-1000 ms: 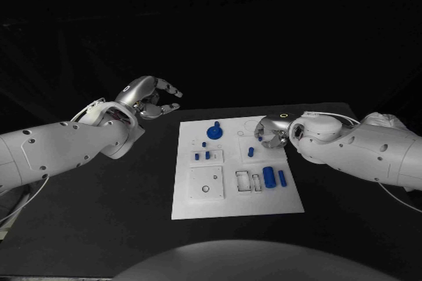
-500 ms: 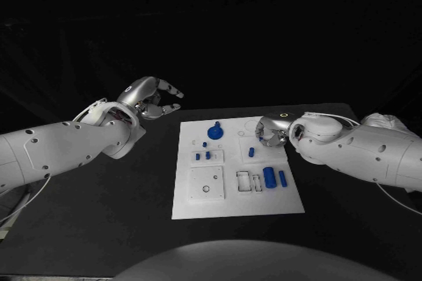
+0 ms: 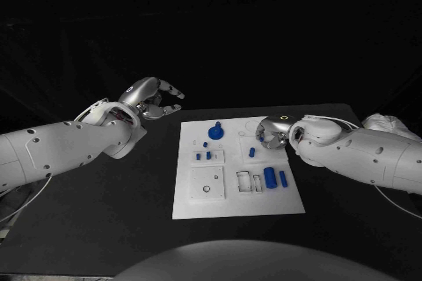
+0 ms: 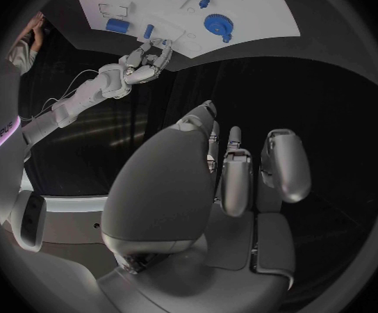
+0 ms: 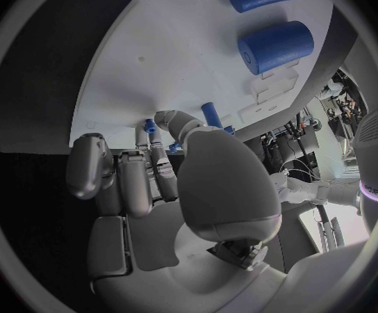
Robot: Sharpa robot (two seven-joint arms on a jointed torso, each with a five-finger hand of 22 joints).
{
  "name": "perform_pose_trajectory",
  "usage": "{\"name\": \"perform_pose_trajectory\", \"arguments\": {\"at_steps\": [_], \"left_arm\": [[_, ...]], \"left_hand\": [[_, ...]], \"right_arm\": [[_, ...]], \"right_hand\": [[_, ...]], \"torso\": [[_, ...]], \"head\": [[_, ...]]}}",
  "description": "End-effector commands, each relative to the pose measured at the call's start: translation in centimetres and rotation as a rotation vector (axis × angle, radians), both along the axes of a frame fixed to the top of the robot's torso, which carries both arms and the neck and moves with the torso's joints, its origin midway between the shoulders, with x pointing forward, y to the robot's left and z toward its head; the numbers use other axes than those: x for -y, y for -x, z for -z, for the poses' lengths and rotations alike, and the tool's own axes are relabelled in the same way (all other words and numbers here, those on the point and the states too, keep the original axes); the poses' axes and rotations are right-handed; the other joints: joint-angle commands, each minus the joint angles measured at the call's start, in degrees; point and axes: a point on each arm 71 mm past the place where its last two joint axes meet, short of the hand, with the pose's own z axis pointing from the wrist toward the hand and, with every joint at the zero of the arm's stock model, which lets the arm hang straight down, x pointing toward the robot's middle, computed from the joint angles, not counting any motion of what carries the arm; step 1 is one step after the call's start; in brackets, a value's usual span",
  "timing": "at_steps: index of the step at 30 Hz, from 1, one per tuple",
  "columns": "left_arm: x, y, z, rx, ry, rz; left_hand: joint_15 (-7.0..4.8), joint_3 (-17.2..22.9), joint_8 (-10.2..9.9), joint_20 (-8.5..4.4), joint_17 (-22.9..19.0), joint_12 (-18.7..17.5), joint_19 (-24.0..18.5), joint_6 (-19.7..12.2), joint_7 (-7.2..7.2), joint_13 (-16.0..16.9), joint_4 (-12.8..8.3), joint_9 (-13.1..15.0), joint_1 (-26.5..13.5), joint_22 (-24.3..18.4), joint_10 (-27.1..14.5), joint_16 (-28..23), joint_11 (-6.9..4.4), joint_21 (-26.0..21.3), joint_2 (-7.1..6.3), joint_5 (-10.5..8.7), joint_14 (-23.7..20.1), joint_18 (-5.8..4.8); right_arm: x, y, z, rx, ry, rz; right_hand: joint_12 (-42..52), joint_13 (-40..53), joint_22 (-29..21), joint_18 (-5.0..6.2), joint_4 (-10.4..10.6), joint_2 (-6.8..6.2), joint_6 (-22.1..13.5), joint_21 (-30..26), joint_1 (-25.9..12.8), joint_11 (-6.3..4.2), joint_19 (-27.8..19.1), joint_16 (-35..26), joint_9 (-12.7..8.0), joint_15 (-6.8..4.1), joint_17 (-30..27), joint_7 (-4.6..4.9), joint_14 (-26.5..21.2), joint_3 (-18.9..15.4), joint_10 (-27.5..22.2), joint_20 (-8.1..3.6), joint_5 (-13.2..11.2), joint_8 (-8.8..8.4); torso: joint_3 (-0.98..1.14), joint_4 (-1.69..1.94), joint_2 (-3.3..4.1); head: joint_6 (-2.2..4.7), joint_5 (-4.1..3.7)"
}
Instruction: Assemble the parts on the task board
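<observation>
The white task board (image 3: 230,203) lies in the middle of the table. On it are a round blue part (image 3: 215,132), a short blue peg (image 3: 252,152), several small blue pieces (image 3: 207,154), a thick blue cylinder (image 3: 269,176) and a slim blue bar (image 3: 282,177). My right hand (image 3: 272,135) hangs over the board's upper right edge, fingers bent downward and holding nothing. The peg (image 5: 210,113) shows just past its thumb, apart from it. My left hand (image 3: 150,99) is raised off the board's upper left corner, fingers loosely curved, holding nothing.
The black table (image 3: 105,220) stretches wide on both sides of the board. Rectangular recesses (image 3: 207,183) take up the board's lower middle. My right forearm (image 3: 360,153) reaches over the table's right side. In the left wrist view the right hand (image 4: 146,62) sits by the board (image 4: 241,3).
My right hand and forearm have stayed in place at the board's edge. The left hand has stayed in place. The parts have not moved.
</observation>
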Motion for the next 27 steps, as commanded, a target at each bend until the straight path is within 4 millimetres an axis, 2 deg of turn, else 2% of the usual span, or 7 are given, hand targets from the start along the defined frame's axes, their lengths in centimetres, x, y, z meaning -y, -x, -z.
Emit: {"name": "perform_pose_trajectory", "arguments": {"at_steps": [1,5,11,18,27], "left_arm": [[0.2,0.0,0.1,-0.013,-0.006,0.007],[0.2,0.0,0.1,-0.015,-0.007,0.007],[0.2,0.0,0.2,-0.015,-0.008,0.008],[0.2,0.0,0.3,-0.018,-0.01,0.007],[0.1,0.1,0.7,-0.032,-0.013,0.004]], "left_hand": [[0.06,0.4,-0.3,-0.04,-0.1,0.4,0.4,0.0,0.25,0.0,0.1,-0.1,0.5,9.8,0.4,-0.3,-0.13,-0.4,0.01,-0.03,2.4,0.42],[0.07,0.5,-0.4,-0.04,-0.2,0.5,0.4,0.0,0.28,0.0,0.1,-0.1,0.6,9.8,0.5,-0.4,-0.11,-0.5,0.0,0.0,2.4,0.44],[0.09,0.5,-0.4,-0.03,-0.3,0.5,0.4,0.0,0.31,0.0,0.1,-0.1,0.6,9.8,0.6,-0.4,-0.08,-0.5,0.04,0.02,2.4,0.44],[0.11,0.6,-0.4,-0.02,-0.5,0.6,0.3,0.0,0.37,0.0,0.1,-0.1,0.6,9.7,0.8,-0.5,-0.06,-0.7,0.14,0.03,2.3,0.47],[0.13,0.7,-0.5,-0.01,-0.9,0.6,0.1,0.0,0.42,0.0,0.1,-0.1,0.6,9.6,0.9,-0.7,-0.04,-1.1,0.23,0.03,2.2,0.55]], "right_arm": [[0.0,0.1,0.2,-0.013,0.002,-0.009],[0.0,0.1,0.1,-0.002,-0.01,-0.018],[-0.2,0.1,-0.3,0.049,-0.061,-0.039],[-0.3,-0.1,-1.0,0.123,-0.115,-0.04],[-0.4,-0.3,-1.4,0.147,-0.153,-0.03]], "right_hand": [[-0.5,-0.4,9.1,0.17,-0.7,0.14,0.0,0.4,0.6,-0.03,0.2,0.2,0.4,-0.07,5.0,0.35,-0.3,0.5,0.8,-0.19,1.0,0.21],[-0.3,-0.9,9.3,0.07,-1.5,0.42,0.8,1.0,1.1,-0.2,0.5,0.4,1.5,-0.1,5.1,0.33,-0.2,0.9,2.5,-0.18,1.9,0.93],[1.0,-1.4,9.9,-0.36,-2.7,1.4,1.6,3.2,1.8,-1.12,1.8,1.1,4.0,-0.62,5.8,0.59,0.5,0.9,7.4,-0.56,1.9,2.48],[1.3,-2.3,10.4,-0.8,-2.9,2.43,2.3,5.2,1.7,-1.55,3.1,1.8,7.1,-0.74,6.3,0.65,1.3,0.0,10.9,-0.72,-0.7,3.98],[1.1,-2.7,10.5,-0.9,-2.9,2.58,2.3,5.7,1.8,-1.62,3.4,2.0,7.7,-0.79,6.5,0.57,1.6,-0.2,11.3,-0.76,-1.2,4.21]], "torso": [[-0.02,0.01,-0.05],[-0.01,0.02,-0.06],[-0.03,-0.01,-0.07],[-0.02,0.01,-0.08],[-0.05,0.01,-0.11]], "head": [[0.0,-0.03],[0.0,0.09],[0.0,0.39],[0.0,0.68],[0.0,0.95]]}}
